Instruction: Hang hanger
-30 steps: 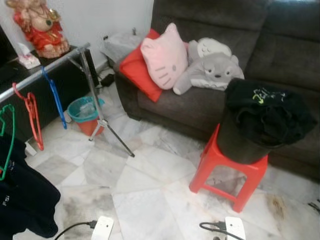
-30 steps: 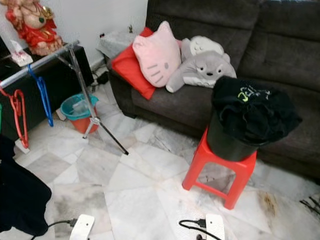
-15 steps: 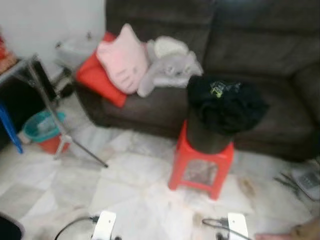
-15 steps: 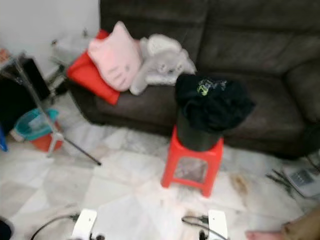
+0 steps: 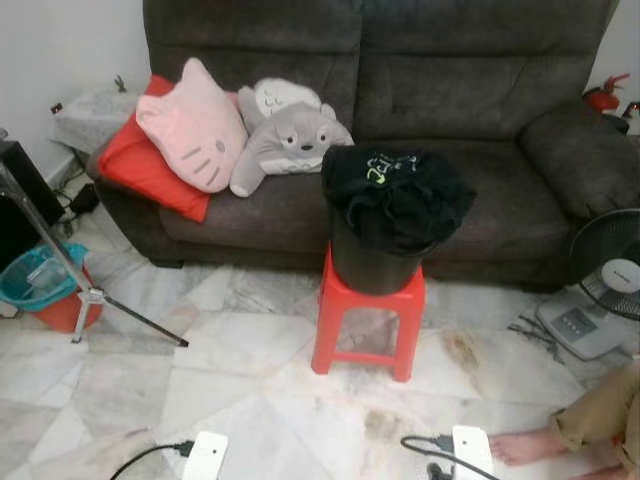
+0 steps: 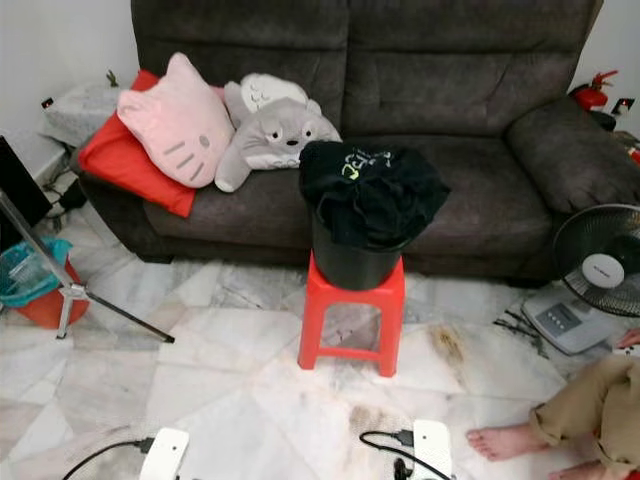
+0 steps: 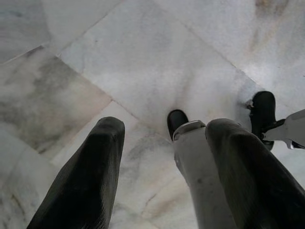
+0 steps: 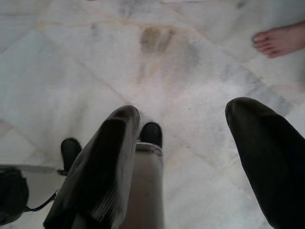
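- On the red stool [image 5: 367, 318], before the grey sofa [image 5: 470, 120], a black bucket [image 5: 370, 268] is draped with dark clothing [image 5: 395, 190].
- At the sofa's left end, a pink cushion [image 5: 192, 125] and a grey plush [image 5: 285, 135] are propped.
- A rack leg [image 5: 75, 290] and a teal bin [image 5: 40, 285] are seen at the left edge.
- A person's bare foot [image 6: 500, 442] is seen on the marble floor [image 5: 250, 380].
- Left gripper [image 7: 162, 143]: fingers spread, nothing held, above the floor.
- Right gripper [image 8: 186, 124]: fingers spread, nothing held.
- No hanger can be made out.
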